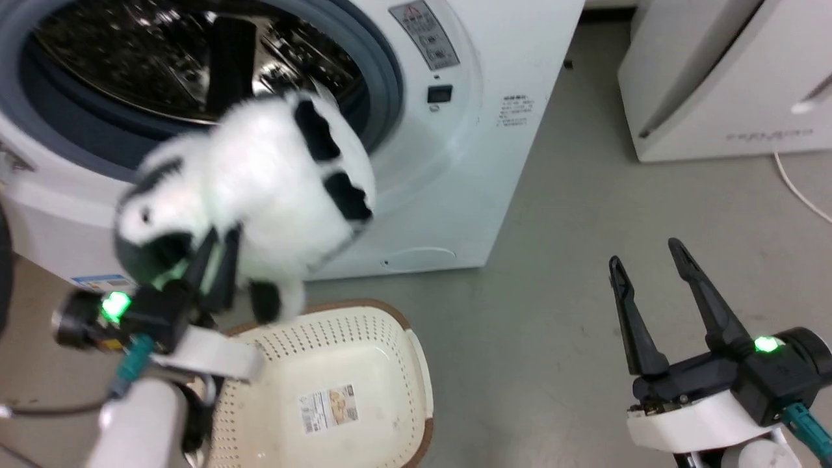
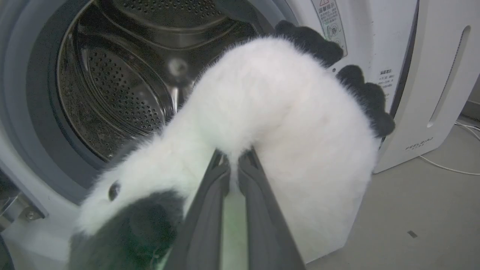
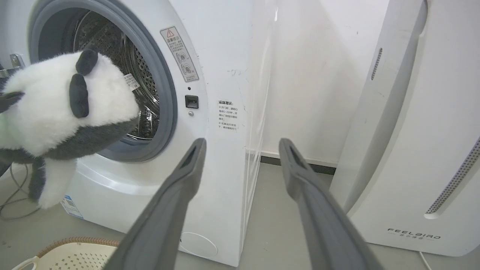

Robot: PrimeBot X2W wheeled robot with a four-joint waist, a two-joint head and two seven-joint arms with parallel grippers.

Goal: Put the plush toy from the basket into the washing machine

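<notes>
Head view: left hand (image 1: 221, 239) is clamped on the plush toy (image 1: 260, 175), held above the basket (image 1: 325, 338), right at the washing machine (image 1: 468, 162) porthole. Right hand (image 1: 643, 252) is spread, empty, well apart.
Left wrist view: the drum (image 2: 123, 93) lies ahead-left of the toy, so I'd guess push forward.
Right wrist view: toy's at the gasket (image 3: 170, 97), not inside yet.

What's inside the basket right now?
Inside the basket: bare perforated bottom with a label sticker. Its left side is hidden behind the left forearm. The plush toy is outside it, held by the left gripper.
</notes>
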